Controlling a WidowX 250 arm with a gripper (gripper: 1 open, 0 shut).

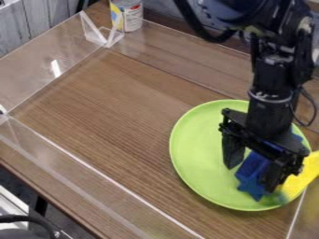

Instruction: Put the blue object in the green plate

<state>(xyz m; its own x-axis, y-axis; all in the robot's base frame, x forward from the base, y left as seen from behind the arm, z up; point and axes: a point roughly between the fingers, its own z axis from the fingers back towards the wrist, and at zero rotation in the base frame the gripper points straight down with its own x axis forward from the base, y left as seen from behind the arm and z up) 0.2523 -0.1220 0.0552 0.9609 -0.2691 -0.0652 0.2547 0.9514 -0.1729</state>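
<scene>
The wooden desk (100,112) is carrying all the items noted below, and its surface is running from the near edge up to the far side. The black robot arm is reaching down from the upper right, its pincer (258,154) hanging over the right-hand part of the green plate (200,173). The round, shallow-rimmed plate is lying flat toward the right side of the desk and is holding the blue object (253,175). That block is sitting inside the rim, in the right-hand, nearer portion of the plate, directly below the pincer and partly hidden by it. The pincer's fingers are standing apart around the upper part of the block; whether they are touching or gripping it cannot be told from this view. A yellow banana (300,177) is lying at the plate's right edge, overlapping the rim in view; its exact support cannot be determined. A can with a printed label (126,14) is standing upright at the desk's far left, well apart from the plate.
</scene>
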